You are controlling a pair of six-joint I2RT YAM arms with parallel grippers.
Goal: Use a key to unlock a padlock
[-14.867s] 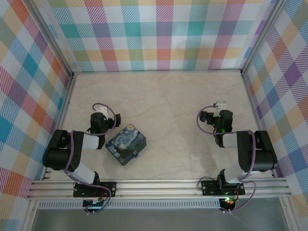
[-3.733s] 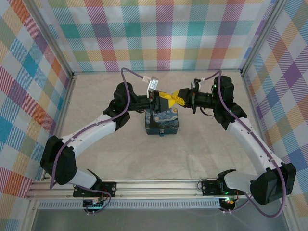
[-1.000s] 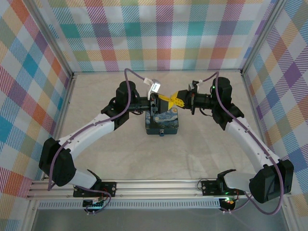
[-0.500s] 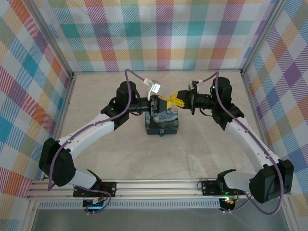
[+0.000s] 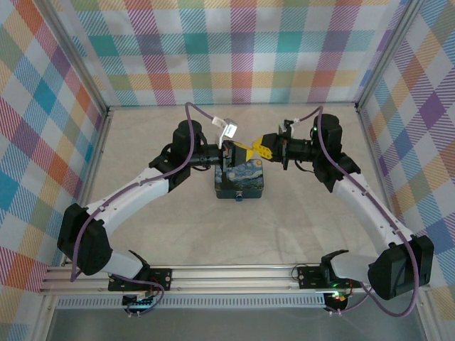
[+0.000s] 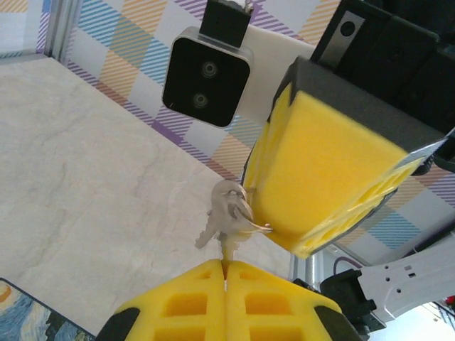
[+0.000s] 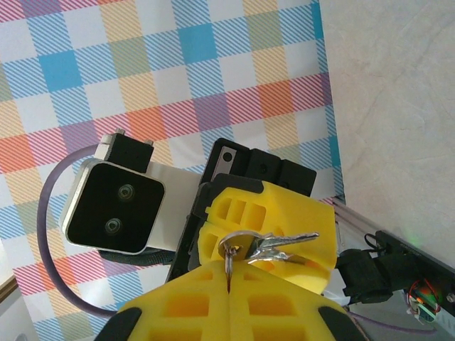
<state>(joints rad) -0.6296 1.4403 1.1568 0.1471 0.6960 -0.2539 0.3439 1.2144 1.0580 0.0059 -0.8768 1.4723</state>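
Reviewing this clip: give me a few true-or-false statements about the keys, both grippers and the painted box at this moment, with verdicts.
1. The left gripper is shut on a key of the key bunch. True.
2. The key bunch lies on the table. False: it hangs in the air, held between the two grippers.
3. The painted box sits on the table, just on the near side of where the grippers meet. True.
4. The right gripper is wide open and away from the keys. False: its fingers are pressed together with the key ring running into the seam.
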